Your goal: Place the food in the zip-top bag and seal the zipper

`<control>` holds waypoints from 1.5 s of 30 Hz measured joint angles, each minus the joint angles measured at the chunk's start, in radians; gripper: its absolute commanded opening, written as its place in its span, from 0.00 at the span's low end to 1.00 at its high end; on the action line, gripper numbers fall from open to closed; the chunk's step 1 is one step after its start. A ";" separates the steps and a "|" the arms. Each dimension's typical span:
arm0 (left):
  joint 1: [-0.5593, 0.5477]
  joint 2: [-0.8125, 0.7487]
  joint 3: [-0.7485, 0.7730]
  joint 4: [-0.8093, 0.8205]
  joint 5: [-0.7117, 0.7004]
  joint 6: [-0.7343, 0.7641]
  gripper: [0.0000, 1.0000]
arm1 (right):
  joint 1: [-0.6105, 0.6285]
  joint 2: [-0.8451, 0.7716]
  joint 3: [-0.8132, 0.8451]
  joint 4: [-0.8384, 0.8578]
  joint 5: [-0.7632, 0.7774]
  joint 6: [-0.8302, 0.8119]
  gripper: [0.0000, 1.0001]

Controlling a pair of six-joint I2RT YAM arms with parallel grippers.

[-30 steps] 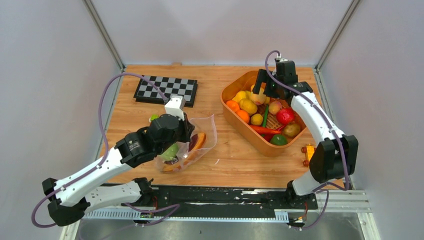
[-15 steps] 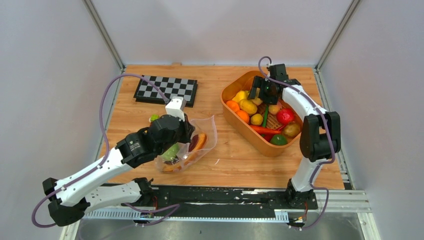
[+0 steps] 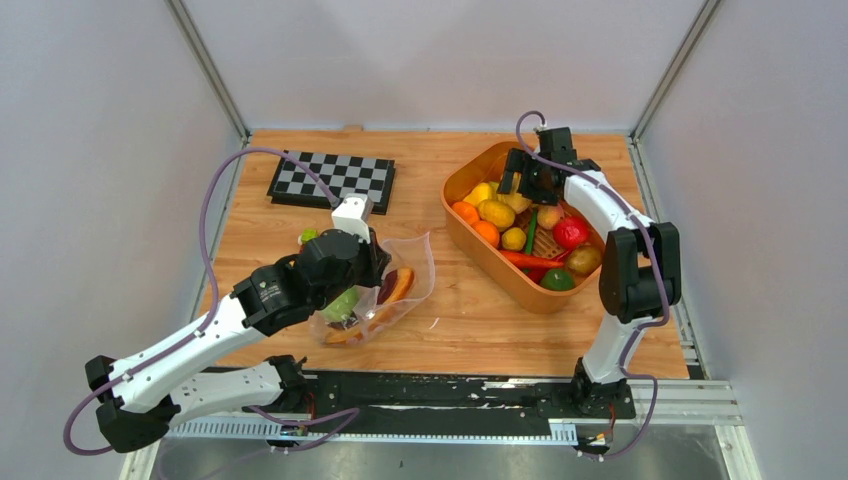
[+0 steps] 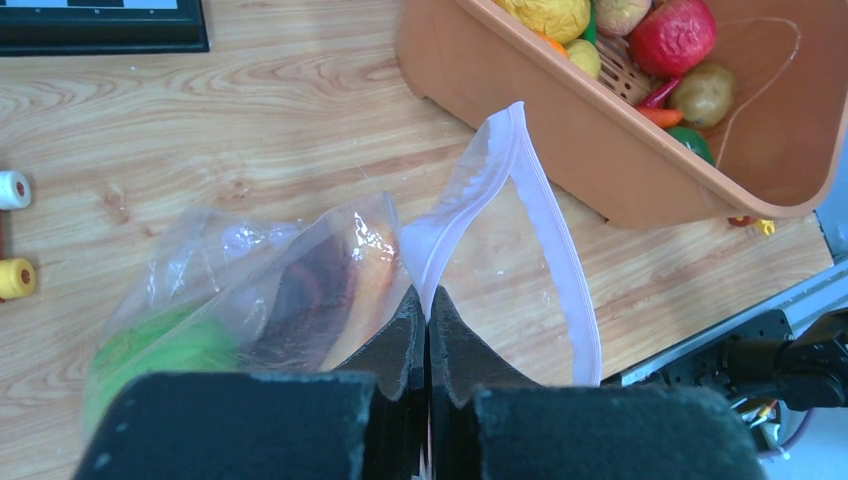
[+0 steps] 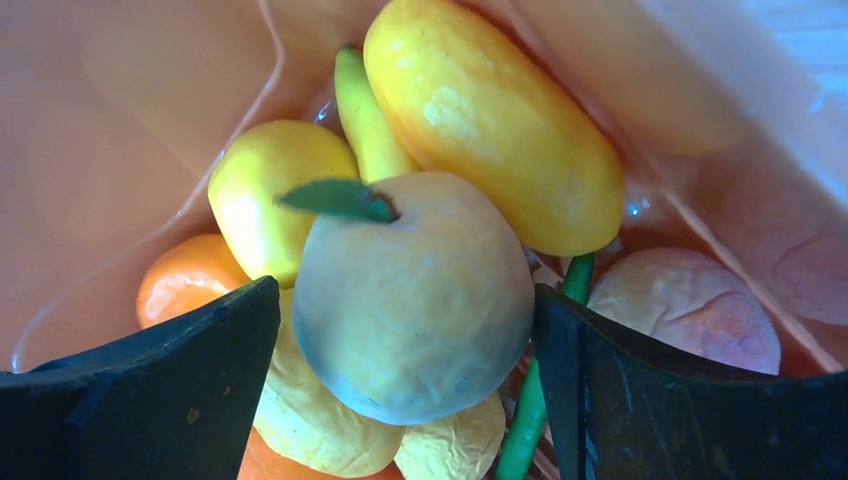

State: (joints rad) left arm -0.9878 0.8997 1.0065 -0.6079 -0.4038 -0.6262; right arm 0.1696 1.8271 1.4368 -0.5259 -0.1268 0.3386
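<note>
The clear zip-top bag (image 3: 415, 262) lies on the wooden table with its mouth open to the right. It holds a green fruit (image 4: 150, 350) and the maroon slice with orange rim (image 4: 320, 290). My left gripper (image 4: 427, 300) is shut on the bag's mouth edge, where the whitish zipper (image 4: 545, 210) curves away. My right gripper (image 5: 405, 290) is down in the orange tub (image 3: 500, 275). It is open, with its fingers either side of a pale peach-coloured fruit with a green leaf (image 5: 415, 310). The red apple (image 3: 570, 232) lies in the tub.
The tub holds several more fruits and vegetables, with a long yellow fruit (image 5: 495, 120) and a pink peach (image 5: 685, 310) close to my right fingers. The checkerboard (image 3: 333, 180) lies at the back left. Small wheeled toy parts (image 4: 15, 278) lie left of the bag.
My right arm lowered its gripper into the far end of the tub, around the pale fruit. The left gripper and the bag have not moved.
</note>
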 measured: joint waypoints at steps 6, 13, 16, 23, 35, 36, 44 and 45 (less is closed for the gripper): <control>0.000 0.000 0.000 0.000 0.003 0.000 0.02 | 0.000 -0.001 0.003 0.051 0.021 0.000 0.71; 0.000 0.000 0.000 -0.001 0.003 0.000 0.02 | 0.000 0.000 0.006 0.053 0.027 0.001 0.42; 0.000 0.000 0.000 -0.001 0.003 0.000 0.03 | 0.000 -0.040 -0.019 0.050 0.005 -0.003 0.41; 0.000 0.000 0.000 0.002 0.004 0.000 0.02 | 0.000 -0.341 -0.095 0.076 -0.106 0.016 0.39; 0.000 0.011 0.000 0.015 0.016 0.000 0.03 | 0.247 -0.739 -0.469 0.296 -0.445 0.232 0.45; 0.000 0.013 0.000 0.016 0.018 0.000 0.02 | 0.287 -0.743 -0.472 0.298 -0.448 0.233 0.45; 0.000 0.033 0.001 0.022 0.043 0.000 0.02 | 0.550 -0.771 -0.475 0.359 -0.412 0.228 0.46; 0.000 0.035 0.002 0.021 0.047 0.000 0.02 | 0.574 -0.761 -0.475 0.373 -0.386 0.227 0.47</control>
State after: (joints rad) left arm -0.9878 0.9352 1.0084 -0.5865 -0.3565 -0.6258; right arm 0.7437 1.0664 0.9623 -0.1528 -0.5129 0.5652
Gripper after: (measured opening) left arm 0.022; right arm 0.677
